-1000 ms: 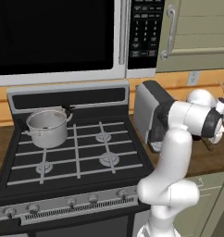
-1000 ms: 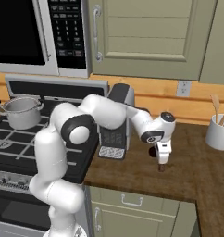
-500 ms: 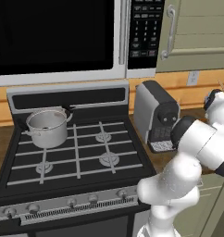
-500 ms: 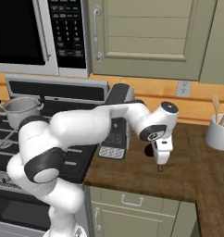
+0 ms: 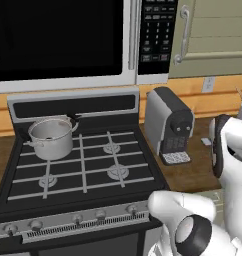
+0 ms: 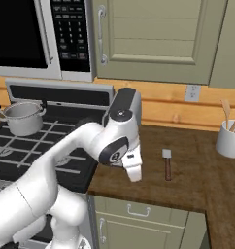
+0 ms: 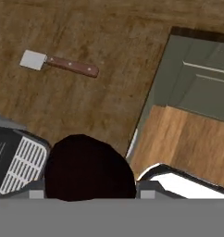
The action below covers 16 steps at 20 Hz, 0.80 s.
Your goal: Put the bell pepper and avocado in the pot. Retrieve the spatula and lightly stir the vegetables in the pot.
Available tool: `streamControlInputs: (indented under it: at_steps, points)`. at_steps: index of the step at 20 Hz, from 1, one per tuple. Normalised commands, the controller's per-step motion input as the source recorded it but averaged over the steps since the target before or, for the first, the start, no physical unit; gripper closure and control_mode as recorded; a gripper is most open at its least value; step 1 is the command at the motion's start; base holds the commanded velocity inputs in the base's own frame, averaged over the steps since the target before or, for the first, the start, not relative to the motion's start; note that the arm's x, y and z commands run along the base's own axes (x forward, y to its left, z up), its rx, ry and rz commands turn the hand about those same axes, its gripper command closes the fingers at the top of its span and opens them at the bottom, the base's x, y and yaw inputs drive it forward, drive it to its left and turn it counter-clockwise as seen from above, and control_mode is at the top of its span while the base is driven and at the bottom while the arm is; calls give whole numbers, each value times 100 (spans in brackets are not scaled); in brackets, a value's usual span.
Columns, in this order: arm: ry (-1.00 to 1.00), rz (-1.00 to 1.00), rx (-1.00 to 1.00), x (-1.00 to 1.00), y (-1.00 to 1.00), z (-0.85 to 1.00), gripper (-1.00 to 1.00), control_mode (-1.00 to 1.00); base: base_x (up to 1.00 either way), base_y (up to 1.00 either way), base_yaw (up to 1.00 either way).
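Wood counter (image 6: 197,170): spatula (image 6: 167,164) lies flat, well apart from gripper (image 6: 134,173); can't tell jaw state.

**No legible text**

Rows of keys and small pale marks on the microwave panel (image 5: 157,31), all too blurred to read; same on that panel from the right (image 6: 69,31). No brand or label made out on the coffee machine (image 5: 171,125), the stove (image 5: 73,107), the pot (image 5: 51,137), the spatula (image 7: 58,64) or the utensil cup (image 6: 229,138). Stove knobs (image 5: 77,218) bear no marks that can be told.
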Motion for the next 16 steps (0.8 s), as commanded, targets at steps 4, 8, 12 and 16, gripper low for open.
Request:
streamControlInputs:
  at_steps: [4, 8, 12, 16]
  points:
    - [-12, 18, -14, -53, 100, 63, 100, -100, 0, 0, 0]
    - [-7, 34, -6, -18, 100, 75, 100, -100, 0, 0, 0]
    - [-1, 42, -2, 0, 100, 69, 100, -100, 0, 0, 0]
    - [0, 36, -3, 0, 100, 37, 100, -100, 0, 0, 0]
